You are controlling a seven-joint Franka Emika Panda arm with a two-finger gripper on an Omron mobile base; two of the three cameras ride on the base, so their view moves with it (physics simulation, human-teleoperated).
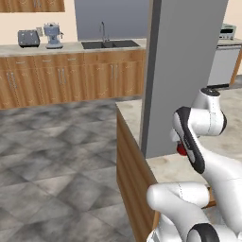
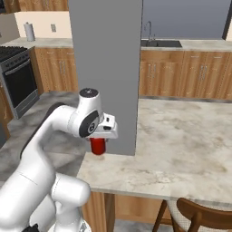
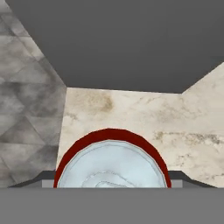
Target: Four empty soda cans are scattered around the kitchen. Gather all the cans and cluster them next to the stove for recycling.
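Gripper (image 2: pixel 99 141) sits over a red can (image 2: pixel 98 146) at the counter (image 2: pixel 181 145) corner beside the grey pillar (image 2: pixel 104 68); whether it grips cannot be told. Pickup step appears underway. Next: carry the can to the stove (image 2: pixel 16 74).

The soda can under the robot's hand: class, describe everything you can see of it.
The soda can is a small red cylinder with a pale silver top, looking like metal. It is upright at the corner of the marble island counter, beside the grey pillar. The gripper sits directly over it, a finger on each side; whether they touch it or it rests on the counter is unclear.
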